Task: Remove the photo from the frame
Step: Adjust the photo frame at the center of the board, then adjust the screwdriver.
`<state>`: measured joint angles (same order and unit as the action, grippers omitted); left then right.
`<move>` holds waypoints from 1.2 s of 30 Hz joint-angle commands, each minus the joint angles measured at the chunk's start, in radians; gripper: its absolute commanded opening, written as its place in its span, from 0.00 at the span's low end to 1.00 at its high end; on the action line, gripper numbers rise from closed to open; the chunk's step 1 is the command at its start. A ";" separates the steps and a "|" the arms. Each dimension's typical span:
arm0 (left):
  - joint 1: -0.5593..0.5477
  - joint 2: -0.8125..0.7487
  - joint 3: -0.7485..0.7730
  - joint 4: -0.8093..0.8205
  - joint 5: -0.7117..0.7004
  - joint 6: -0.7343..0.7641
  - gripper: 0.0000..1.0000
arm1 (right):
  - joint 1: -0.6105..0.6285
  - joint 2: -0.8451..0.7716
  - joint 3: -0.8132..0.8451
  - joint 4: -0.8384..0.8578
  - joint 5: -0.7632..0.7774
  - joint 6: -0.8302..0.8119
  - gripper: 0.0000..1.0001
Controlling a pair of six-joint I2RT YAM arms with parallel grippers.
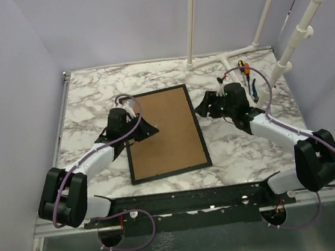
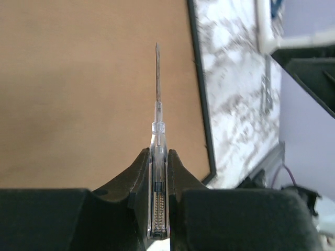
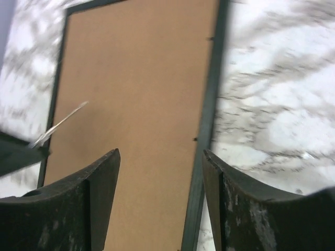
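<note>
The frame [image 1: 165, 132] lies face down on the marble table, its brown fibreboard back [image 2: 78, 89] up inside a thin black border [image 3: 209, 104]. The photo is hidden under that board. My left gripper [image 2: 158, 154] is shut on a clear-handled screwdriver [image 2: 158, 130], whose thin metal shaft points out over the board near the frame's left side. In the top view the left gripper [image 1: 142, 128] hovers at the frame's left edge. My right gripper [image 3: 161, 154] stands open above the frame's right border with nothing between its fingers; in the top view the right gripper [image 1: 206, 107] sits by the upper right corner.
White stand poles [image 1: 192, 20] rise from the back of the table. A few small hand tools [image 1: 246, 75] with orange and blue handles lie at the back right, behind the right arm. A black rail [image 1: 188, 199] runs along the near edge.
</note>
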<state>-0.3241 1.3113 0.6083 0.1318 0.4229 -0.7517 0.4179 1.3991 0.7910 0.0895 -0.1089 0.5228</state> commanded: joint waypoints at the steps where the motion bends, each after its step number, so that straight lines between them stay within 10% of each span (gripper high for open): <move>1: -0.085 0.045 0.085 0.031 0.200 0.066 0.00 | -0.007 -0.085 0.004 -0.027 -0.429 -0.312 0.64; 19: -0.188 -0.002 0.229 0.006 0.500 0.143 0.00 | -0.093 -0.124 0.029 0.099 -0.821 0.091 0.82; 36: -0.222 -0.018 0.269 -0.023 0.560 0.194 0.00 | -0.105 -0.081 0.006 0.242 -1.060 0.288 0.60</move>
<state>-0.5293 1.3136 0.8406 0.1238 0.9302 -0.6006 0.3187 1.2980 0.8001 0.2165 -1.0431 0.6857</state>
